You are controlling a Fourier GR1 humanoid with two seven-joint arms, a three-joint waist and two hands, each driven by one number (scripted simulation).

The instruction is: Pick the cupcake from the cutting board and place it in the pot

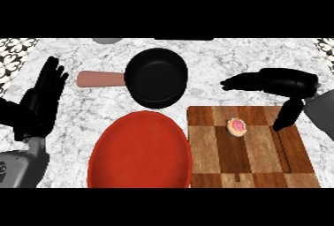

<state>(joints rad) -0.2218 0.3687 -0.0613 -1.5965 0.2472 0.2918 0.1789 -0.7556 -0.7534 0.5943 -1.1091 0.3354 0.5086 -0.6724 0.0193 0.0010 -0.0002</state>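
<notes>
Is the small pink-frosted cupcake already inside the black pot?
No, the small pink-frosted cupcake lies on the wooden cutting board, apart from the black pot.

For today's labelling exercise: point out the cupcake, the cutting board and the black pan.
cupcake [237, 126], head view, pink top.
cutting board [261, 167], head view, bare wood near the front.
black pan [157, 78], head view, inner base.

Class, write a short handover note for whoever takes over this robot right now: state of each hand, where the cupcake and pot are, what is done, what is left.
Left hand: open, resting at the left edge, fingers up.
Right hand: open, holding nothing, above the far right of the cutting board.
Cupcake: on the board, untouched.
Pot: black, pinkish handle pointing left, beyond the red plate.
Done: nothing yet.
Left: grasp the cupcake, carry it left, place it in the pot.
</notes>
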